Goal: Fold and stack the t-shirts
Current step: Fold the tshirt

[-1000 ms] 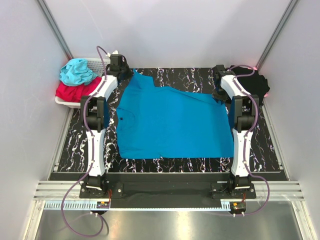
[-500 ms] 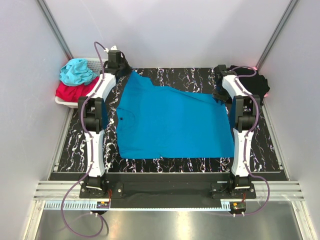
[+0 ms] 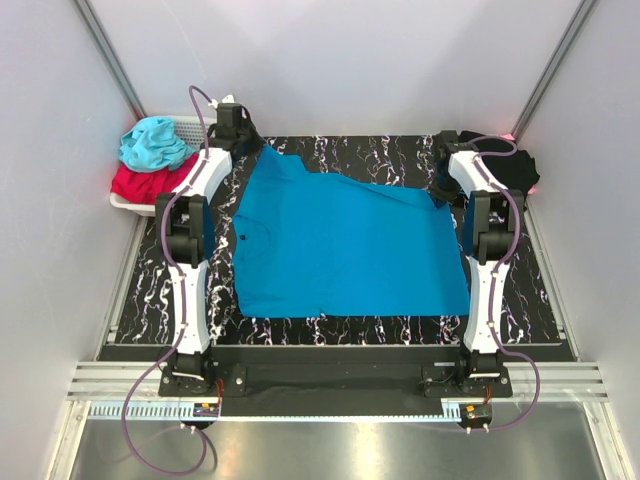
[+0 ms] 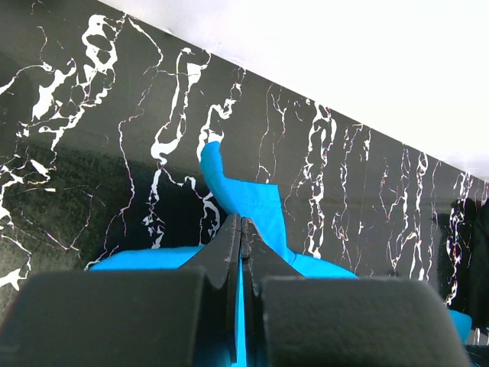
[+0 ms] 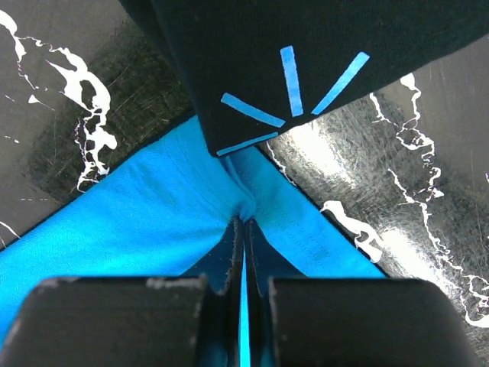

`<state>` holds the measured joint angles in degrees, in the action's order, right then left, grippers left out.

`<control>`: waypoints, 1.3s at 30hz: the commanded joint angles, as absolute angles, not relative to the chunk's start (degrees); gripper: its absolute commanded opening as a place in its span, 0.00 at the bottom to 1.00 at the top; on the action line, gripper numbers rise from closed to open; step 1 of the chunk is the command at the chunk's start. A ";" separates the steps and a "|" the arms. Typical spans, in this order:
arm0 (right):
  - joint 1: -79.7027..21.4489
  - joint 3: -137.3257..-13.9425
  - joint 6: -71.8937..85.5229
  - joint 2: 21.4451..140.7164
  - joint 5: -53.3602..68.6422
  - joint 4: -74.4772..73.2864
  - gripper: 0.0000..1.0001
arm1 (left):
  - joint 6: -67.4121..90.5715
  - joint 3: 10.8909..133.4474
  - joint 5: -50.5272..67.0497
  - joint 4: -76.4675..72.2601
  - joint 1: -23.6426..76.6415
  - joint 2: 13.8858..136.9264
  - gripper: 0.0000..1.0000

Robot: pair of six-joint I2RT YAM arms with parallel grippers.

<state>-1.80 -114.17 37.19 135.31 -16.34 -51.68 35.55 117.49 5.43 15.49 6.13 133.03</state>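
The blue t-shirt (image 3: 340, 245) lies spread on the black marbled table (image 3: 150, 290). At its far left corner my left gripper (image 3: 250, 148) is shut on a pinch of the blue cloth (image 4: 256, 206), a strip of blue showing between the jaws of the left gripper (image 4: 241, 222). My right gripper (image 3: 440, 192) is shut on the shirt's far right corner; the blue fabric (image 5: 153, 222) bunches at the tips of the right gripper (image 5: 244, 222). The black t-shirt (image 3: 510, 165) with its pale-blue starburst (image 5: 286, 99) lies folded at the back right, overlapping that corner.
A white basket (image 3: 200, 125) at the back left holds a light-blue garment (image 3: 155, 142) and a red one (image 3: 140, 183). White walls close in the table on three sides.
My right gripper has shut on the blue t-shirt's far right corner. The left gripper lifted and shifted slightly toward the back, still gripping its corner.
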 commanded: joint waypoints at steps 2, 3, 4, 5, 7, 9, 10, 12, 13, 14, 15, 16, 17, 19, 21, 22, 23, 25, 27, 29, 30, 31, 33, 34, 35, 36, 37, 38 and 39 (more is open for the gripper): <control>-1.58 -113.47 37.18 133.16 -16.96 -52.12 0.00 | 34.72 117.25 6.24 13.80 6.33 128.23 0.00; -1.58 -113.38 37.18 132.72 -17.22 -52.12 0.00 | 34.80 117.25 6.33 13.71 6.33 128.23 0.00; -1.58 -113.38 37.00 132.45 -17.66 -52.03 0.00 | 34.80 117.25 6.42 13.71 6.33 128.23 0.00; -1.67 -113.38 36.91 132.19 -18.36 -52.12 0.00 | 34.80 117.25 6.50 13.71 6.33 128.23 0.00; -1.58 -113.38 36.48 131.40 -19.07 -52.21 0.00 | 34.89 116.90 6.24 13.71 6.33 127.80 0.00; -1.67 -113.55 35.95 130.26 -20.04 -52.21 0.00 | 34.81 116.02 6.07 12.66 6.33 126.65 0.00; -1.67 -113.55 35.86 129.91 -20.39 -52.12 0.00 | 34.72 114.62 6.59 11.79 6.33 126.13 0.00; -1.58 -113.82 35.25 128.59 -21.09 -52.21 0.00 | 34.37 113.30 6.94 9.32 6.33 124.37 0.00; -1.58 -113.91 35.24 128.15 -21.27 -52.29 0.00 | 34.37 112.86 7.29 8.88 6.33 123.93 0.00; -1.58 -113.99 34.98 127.62 -21.53 -52.12 0.00 | 34.19 112.85 7.38 8.79 6.33 123.40 0.00; -1.58 -114.26 34.81 126.83 -21.62 -52.21 0.00 | 34.10 112.94 7.73 8.79 6.33 123.14 0.00; -1.58 -114.34 34.72 126.39 -21.62 -52.21 0.00 | 34.01 112.85 8.26 8.79 6.33 122.96 0.00; -1.58 -114.43 34.54 125.95 -21.71 -52.21 0.00 | 33.75 112.94 8.52 8.79 6.33 122.52 0.00; -1.58 -114.61 34.19 124.37 -21.88 -52.21 0.00 | 33.75 112.33 8.88 8.62 6.42 121.47 0.00; -1.58 -114.61 34.19 123.67 -22.06 -52.29 0.00 | 33.75 111.80 8.79 8.53 6.42 120.68 0.00; -1.67 -114.52 34.02 123.31 -22.15 -52.47 0.00 | 33.92 111.27 8.79 8.44 6.42 120.33 0.00; -1.67 -114.52 34.01 123.05 -22.32 -52.73 0.00 | 33.84 111.01 8.88 8.44 6.42 119.45 0.00; -1.67 -114.35 33.75 122.17 -22.24 -53.26 0.00 | 33.92 110.13 8.88 8.61 6.42 118.48 0.00; -1.67 -113.73 33.57 121.38 -22.50 -53.44 0.00 | 33.66 109.25 9.05 8.79 6.42 116.99 0.00; -1.67 -112.60 33.57 120.50 -22.76 -53.70 0.00 | 33.58 107.76 9.05 9.49 6.42 115.32 0.00; -1.67 -112.15 33.66 119.54 -22.76 -53.79 0.00 | 33.49 107.06 9.05 9.49 6.42 114.62 0.00; -1.58 -111.54 33.49 119.10 -22.94 -53.79 0.00 | 33.49 105.14 8.79 9.58 6.42 113.04 0.00; -1.58 -109.96 33.49 117.43 -23.11 -53.88 0.00 | 33.66 103.11 8.44 9.75 6.42 111.19 0.00; -1.67 -109.34 33.57 116.90 -23.03 -53.88 0.00 | 33.84 101.01 8.44 9.67 6.42 110.22 0.00; -1.67 -108.73 33.49 116.29 -22.94 -53.79 0.00 | 34.01 100.03 8.44 9.67 6.42 108.39 0.00; -1.67 -107.59 33.57 115.24 -22.94 -53.70 0.00 | 34.19 98.98 8.26 9.67 6.50 107.50 0.00; -1.67 -107.06 33.57 114.62 -23.03 -53.79 0.00 | 34.19 97.40 7.74 9.67 6.59 106.53 0.00; -1.67 -105.83 33.75 113.91 -23.20 -53.70 0.00 | 34.36 97.03 6.95 10.28 6.59 104.96 0.00; -1.67 -105.21 33.75 112.78 -23.29 -53.70 0.00 | 34.80 96.77 6.07 10.98 6.59 104.25 0.00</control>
